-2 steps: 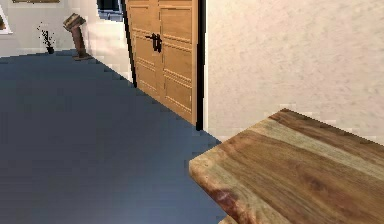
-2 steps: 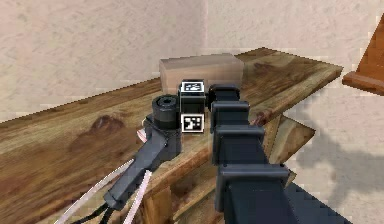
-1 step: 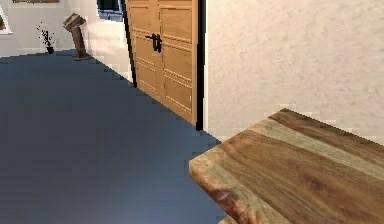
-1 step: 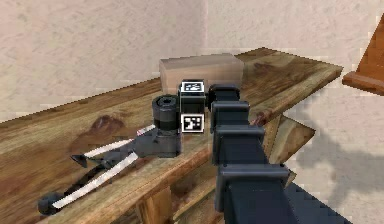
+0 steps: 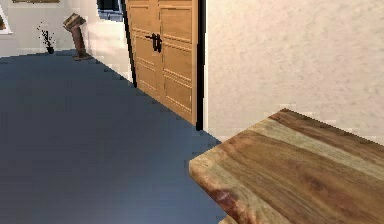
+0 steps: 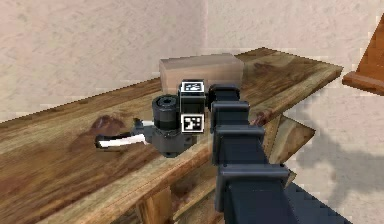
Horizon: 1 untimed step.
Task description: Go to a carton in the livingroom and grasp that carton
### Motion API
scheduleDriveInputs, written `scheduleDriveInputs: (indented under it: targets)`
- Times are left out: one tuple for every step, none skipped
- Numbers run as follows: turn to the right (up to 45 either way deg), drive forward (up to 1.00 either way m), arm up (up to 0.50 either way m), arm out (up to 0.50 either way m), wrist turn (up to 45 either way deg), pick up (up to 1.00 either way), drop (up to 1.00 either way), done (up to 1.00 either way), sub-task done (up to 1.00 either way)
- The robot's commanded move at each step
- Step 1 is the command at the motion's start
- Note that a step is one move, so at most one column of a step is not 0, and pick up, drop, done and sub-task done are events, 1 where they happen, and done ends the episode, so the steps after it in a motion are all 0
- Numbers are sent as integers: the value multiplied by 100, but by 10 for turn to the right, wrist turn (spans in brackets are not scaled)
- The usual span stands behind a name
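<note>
Wood-grain tabletop (image 6: 60, 150) runs slantwise across the arm side view, with a pale, rough plastered wall (image 6: 80, 45) behind it. Over this surface the gripper (image 6: 112, 138) lies low, its dark round body left of the two white squares (image 6: 192, 105) with black marks, and its thin fingers (image 6: 122, 141) point toward the view's left. A dark smudge on the wood sits right at the fingertips, so I cannot tell whether the gripper holds anything, nor how its fingers stand. The arm (image 6: 240, 150), a dark square bar, rises from the bottom edge to meet it.

Just beyond the white squares, farther up the picture, the carton (image 6: 203, 68) stands on the tabletop: a plain tan box lying lengthwise near the wall. Whether the gripper touches it cannot be told. Blue floor (image 6: 325, 205) shows at the lower right.

Ahead, the forward view has a wooden table corner (image 5: 295, 170) at the lower right, a panelled wooden double door (image 5: 165, 55) in the pale wall, and a small potted plant (image 5: 47, 39) far off by the back wall.
</note>
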Motion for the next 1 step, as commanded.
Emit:
scheduleDriveInputs:
  targets:
    - [0, 0, 0, 0, 180, 0, 0, 0, 0]
